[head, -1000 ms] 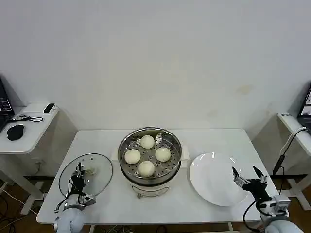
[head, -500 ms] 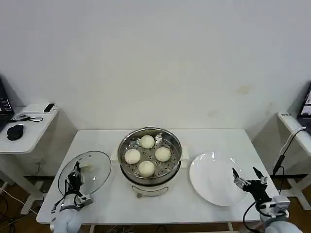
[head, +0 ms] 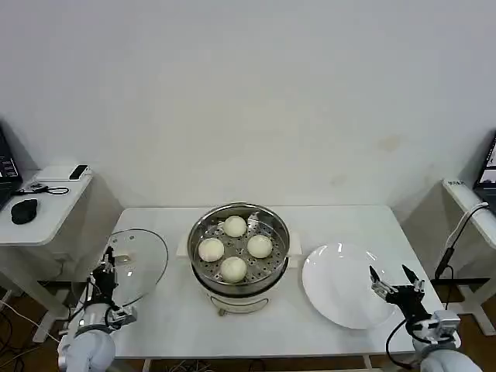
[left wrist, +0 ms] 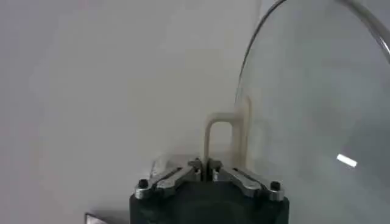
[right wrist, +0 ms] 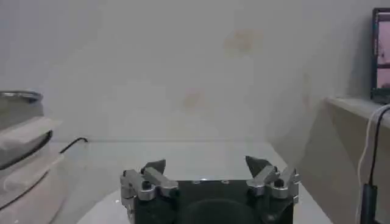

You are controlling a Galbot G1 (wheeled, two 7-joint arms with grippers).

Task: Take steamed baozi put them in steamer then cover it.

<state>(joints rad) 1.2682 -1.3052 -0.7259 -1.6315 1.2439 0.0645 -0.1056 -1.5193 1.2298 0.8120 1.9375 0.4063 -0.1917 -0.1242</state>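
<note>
Baozi, four, sat in steamer at table centre. Left gripper at 8 o'clock clamped lid by handle, lid tilted. Glass likely heavy, slippery, fragile. Right gripper spread, idle at 4 o'clock.

White rectangular surface, set against a pale wall. Near its middle — the steamer, shiny steel, with four steamed baozi on its perforated tray. To the robot's right, just beside the steamer — a flat white plate, bare.
</note>
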